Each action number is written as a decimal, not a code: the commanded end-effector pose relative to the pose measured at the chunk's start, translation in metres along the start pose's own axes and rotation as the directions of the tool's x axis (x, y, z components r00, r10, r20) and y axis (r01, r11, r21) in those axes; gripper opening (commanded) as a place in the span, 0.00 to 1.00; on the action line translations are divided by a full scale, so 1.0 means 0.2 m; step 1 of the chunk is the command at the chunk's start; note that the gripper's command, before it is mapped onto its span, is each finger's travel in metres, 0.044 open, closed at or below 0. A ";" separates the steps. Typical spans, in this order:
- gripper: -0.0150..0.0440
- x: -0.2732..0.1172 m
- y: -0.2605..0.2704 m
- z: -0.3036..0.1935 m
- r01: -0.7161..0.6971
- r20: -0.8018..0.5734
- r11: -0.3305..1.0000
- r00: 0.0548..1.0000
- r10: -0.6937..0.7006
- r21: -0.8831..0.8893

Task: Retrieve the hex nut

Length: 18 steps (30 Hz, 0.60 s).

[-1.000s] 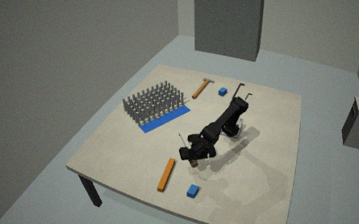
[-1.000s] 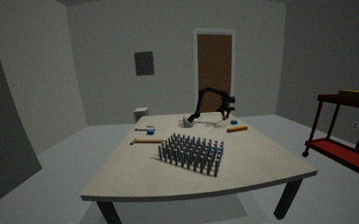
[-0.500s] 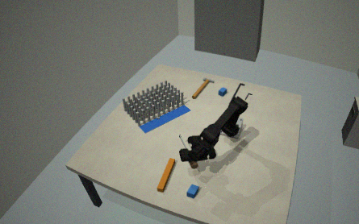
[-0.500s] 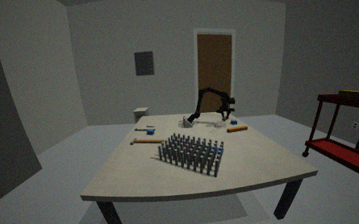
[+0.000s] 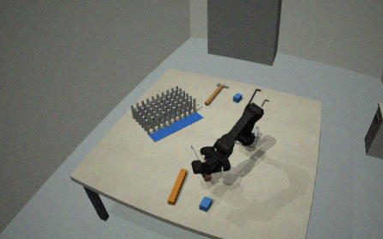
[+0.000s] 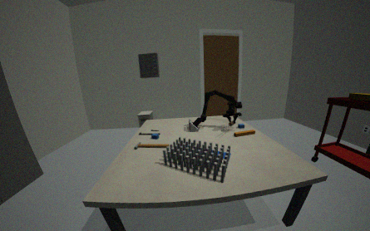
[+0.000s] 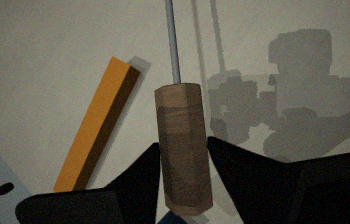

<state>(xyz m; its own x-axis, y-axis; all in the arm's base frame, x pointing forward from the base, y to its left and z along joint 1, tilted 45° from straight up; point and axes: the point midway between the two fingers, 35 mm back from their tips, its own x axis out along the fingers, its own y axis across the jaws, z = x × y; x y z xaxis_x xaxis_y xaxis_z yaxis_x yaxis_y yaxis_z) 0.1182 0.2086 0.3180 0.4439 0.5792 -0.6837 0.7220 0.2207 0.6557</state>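
My gripper (image 5: 206, 172) (image 6: 232, 120) (image 7: 183, 144) is shut on the wooden handle (image 7: 185, 150) of a tool with a thin metal shaft (image 7: 174, 47). The tool is held above the table, with its shadow apart from it, and the shaft reaches toward the spacer side. Its far end is outside the wrist view. The metal spacers (image 5: 147, 125) (image 6: 223, 174) stand upright in rows, well away from the gripper. The blue taped strip (image 5: 176, 128) lies along their front edge. I cannot make out the hex nut among the spacers.
An orange bar (image 5: 177, 186) (image 6: 244, 133) (image 7: 93, 120) lies beside the gripper. One blue block (image 5: 206, 204) (image 6: 241, 125) is near it, another (image 5: 237, 98) (image 6: 155, 136) beyond. A hammer (image 5: 214, 94) (image 6: 154, 145) lies beside the spacers. Two dark bent tools (image 5: 254, 97) (image 5: 264, 102) lie behind the arm.
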 end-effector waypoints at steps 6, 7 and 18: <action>0.25 0.03 -0.01 0.00 -0.002 0.009 1.000 1.000 0.002 0.004; 0.25 0.04 -0.01 -0.01 -0.002 0.009 1.000 1.000 0.002 0.004; 0.25 0.07 -0.03 -0.02 -0.003 0.009 1.000 1.000 0.003 0.004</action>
<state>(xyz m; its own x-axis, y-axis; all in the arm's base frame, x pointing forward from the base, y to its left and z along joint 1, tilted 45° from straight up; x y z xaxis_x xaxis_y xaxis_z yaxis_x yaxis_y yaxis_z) 0.1172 0.2177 0.3080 0.4438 0.5799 -0.6832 0.7221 0.2201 0.6559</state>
